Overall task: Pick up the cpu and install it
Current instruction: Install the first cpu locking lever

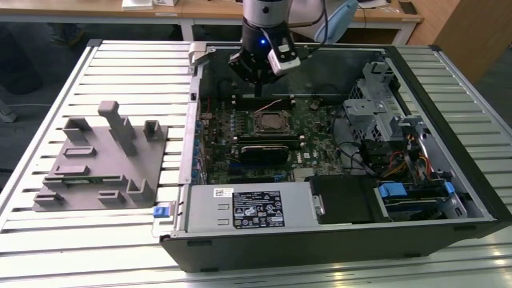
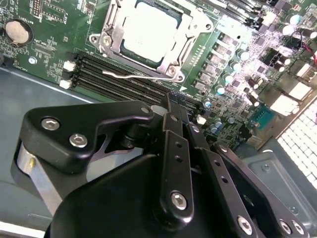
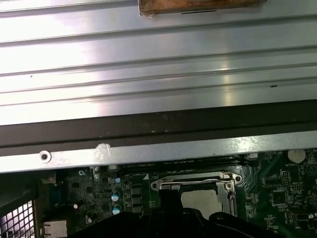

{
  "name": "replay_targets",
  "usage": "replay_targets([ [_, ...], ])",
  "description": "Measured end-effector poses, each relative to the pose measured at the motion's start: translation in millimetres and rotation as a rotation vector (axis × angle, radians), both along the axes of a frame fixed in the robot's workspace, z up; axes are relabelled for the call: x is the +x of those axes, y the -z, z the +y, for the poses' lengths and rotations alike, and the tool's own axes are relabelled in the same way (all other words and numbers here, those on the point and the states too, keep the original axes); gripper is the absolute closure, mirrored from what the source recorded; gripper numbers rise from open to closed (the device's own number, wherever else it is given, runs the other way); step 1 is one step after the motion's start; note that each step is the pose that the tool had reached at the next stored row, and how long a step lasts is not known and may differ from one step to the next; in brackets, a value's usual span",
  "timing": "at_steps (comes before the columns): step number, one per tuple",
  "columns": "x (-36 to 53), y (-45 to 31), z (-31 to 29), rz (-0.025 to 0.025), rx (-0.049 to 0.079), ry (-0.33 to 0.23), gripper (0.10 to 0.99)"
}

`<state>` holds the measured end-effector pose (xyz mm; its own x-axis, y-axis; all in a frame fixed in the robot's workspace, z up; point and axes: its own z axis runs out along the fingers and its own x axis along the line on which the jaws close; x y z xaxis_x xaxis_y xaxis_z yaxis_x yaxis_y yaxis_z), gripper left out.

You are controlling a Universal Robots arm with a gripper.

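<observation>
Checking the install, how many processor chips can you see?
1. The cpu sits in the socket's metal frame on the green board, beside the gripper. Others may be hidden.

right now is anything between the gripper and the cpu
Nothing visible. The cpu lies in its socket on the motherboard with its top bare, and the gripper hangs above the board beside it.

A pale, matt silvery metal top was shown by the small square cpu [image 2: 148, 30], framed in shiny steel; the black gripper [image 2: 171, 106] appeared semi-gloss, the ribbed aluminium surface [image 1: 120, 72] brushed.
</observation>
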<state>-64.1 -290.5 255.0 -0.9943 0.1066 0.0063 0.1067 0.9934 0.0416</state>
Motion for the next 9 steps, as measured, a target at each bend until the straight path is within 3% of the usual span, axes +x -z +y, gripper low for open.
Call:
replay_targets([
  [5,3.1,5.0,-0.5,-0.0001,0.000,-0.002,0.980],
  [9,4.4,8.5,-0.5,-0.0010,0.000,-0.038,0.980],
])
